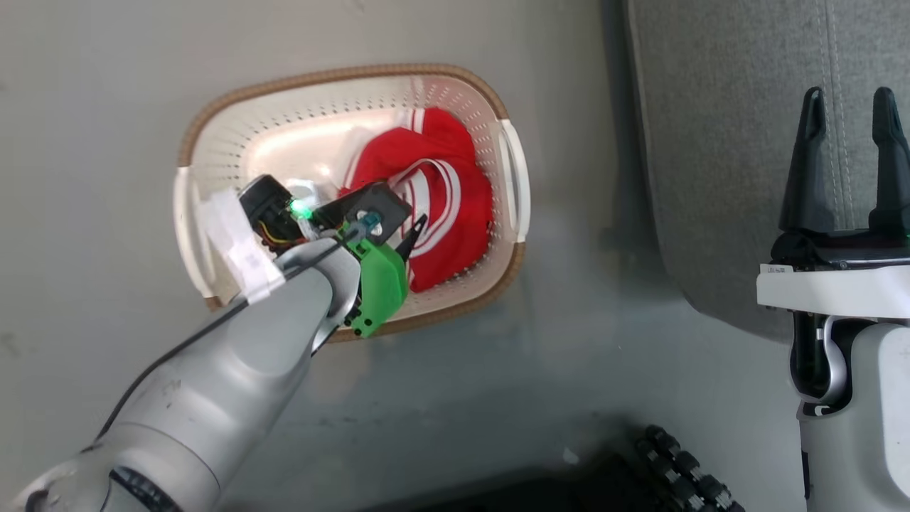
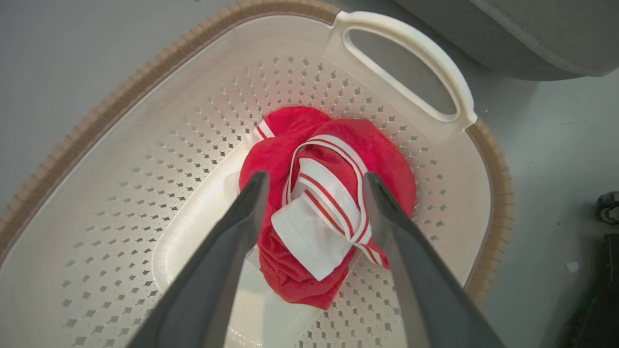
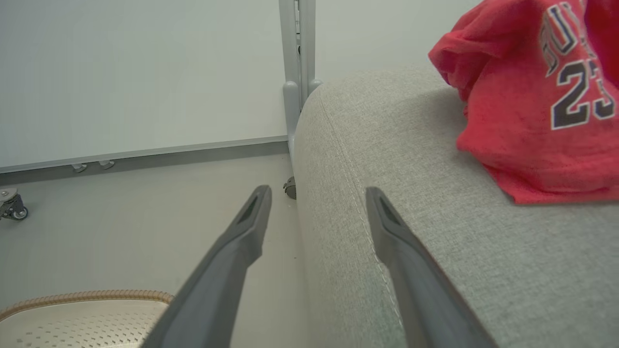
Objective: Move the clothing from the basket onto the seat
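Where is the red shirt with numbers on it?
In the right wrist view, the numbered jersey lies crumpled on the grey seat at the upper right, apart from the basket at the lower left.

In the right wrist view a pale wall panel point(image 3: 145, 72) stands toward ten o'clock, with a grey rail point(image 3: 145, 151) along its lower edge and a grey upright post point(image 3: 296, 58) at twelve o'clock. One small caster point(image 3: 290, 187) sits below the post near the centre, and another caster point(image 3: 12, 205) at nine o'clock. The smooth grey floor point(image 1: 498, 398) spreads toward six o'clock in the head view, and a small white scrap point(image 2: 572, 266) lies on it at four o'clock in the left wrist view.
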